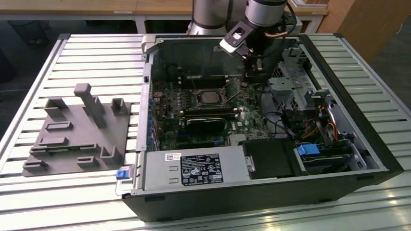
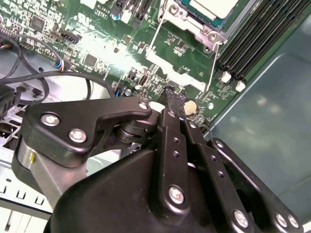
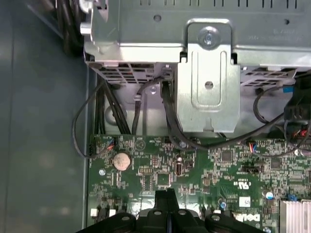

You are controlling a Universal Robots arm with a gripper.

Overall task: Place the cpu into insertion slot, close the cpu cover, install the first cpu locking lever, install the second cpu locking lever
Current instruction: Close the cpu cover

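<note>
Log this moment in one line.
pincer: shut, empty | position: over motherboard, near coin cell | cpu: seated, cpu cover framing it

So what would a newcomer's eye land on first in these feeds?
Most likely the open black PC case on the slatted table, with the arm reaching down into its far side. Next, the shut gripper close to the green motherboard, apart from the silver cpu mid-board. A grey fixture lies at the exterior view's left.
</note>
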